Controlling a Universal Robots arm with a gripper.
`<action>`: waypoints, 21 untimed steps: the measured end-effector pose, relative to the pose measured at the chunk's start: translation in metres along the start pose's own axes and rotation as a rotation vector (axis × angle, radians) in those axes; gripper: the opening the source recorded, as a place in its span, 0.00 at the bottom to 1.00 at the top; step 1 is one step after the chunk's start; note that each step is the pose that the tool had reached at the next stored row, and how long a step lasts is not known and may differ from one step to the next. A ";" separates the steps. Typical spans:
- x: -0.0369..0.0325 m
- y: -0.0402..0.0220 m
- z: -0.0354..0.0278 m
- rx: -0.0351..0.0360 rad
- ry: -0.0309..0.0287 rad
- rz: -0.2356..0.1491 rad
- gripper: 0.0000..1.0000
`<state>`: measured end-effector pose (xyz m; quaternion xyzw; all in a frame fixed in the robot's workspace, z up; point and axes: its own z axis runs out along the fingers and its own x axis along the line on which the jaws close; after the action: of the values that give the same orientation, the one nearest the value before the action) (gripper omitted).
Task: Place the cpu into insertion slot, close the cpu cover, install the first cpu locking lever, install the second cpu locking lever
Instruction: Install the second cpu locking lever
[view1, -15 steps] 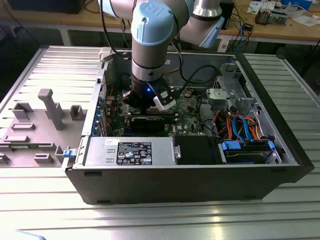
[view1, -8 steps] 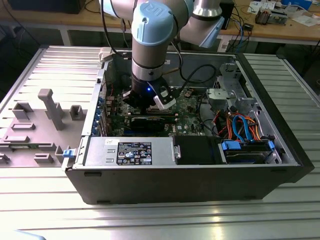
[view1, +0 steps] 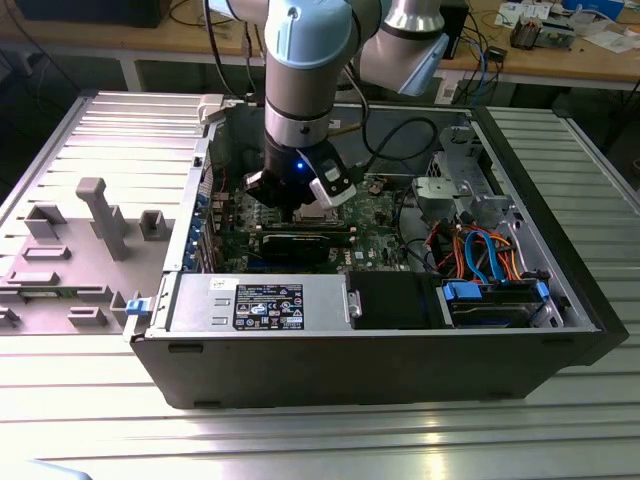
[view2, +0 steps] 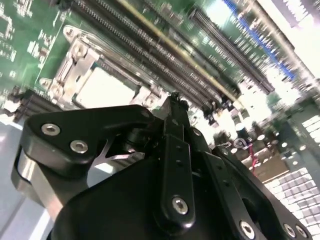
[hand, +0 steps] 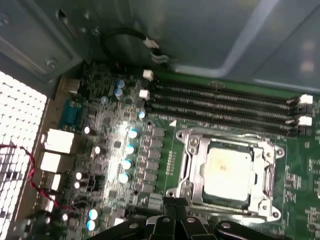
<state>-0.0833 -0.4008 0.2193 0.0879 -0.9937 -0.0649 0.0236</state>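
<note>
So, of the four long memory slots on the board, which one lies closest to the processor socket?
The memory slot right beside the metal cover that frames the chip; the other three lie farther off, toward the case wall.

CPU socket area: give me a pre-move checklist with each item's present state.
1. cpu seated in the insertion slot: ok, silvery top lies flat inside.
2. cpu cover down around the chip: ok, frame surrounds it.
3. Locking levers latched: cannot tell.
4. tool near the socket: ok, tips sit at the cover's edge.
5. Tool holding anything: no.
6. memory slots beside the socket unobstructed: ok.
</note>
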 end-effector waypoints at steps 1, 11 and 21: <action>-0.0010 -0.0001 0.0000 0.0105 0.0026 0.001 0.11; -0.0334 0.0044 0.0005 0.0257 0.0334 0.005 0.11; -0.0425 0.0334 0.0038 0.1043 0.0484 0.011 0.11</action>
<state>-0.0474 -0.3602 0.2184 0.0850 -0.9954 -0.0107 0.0434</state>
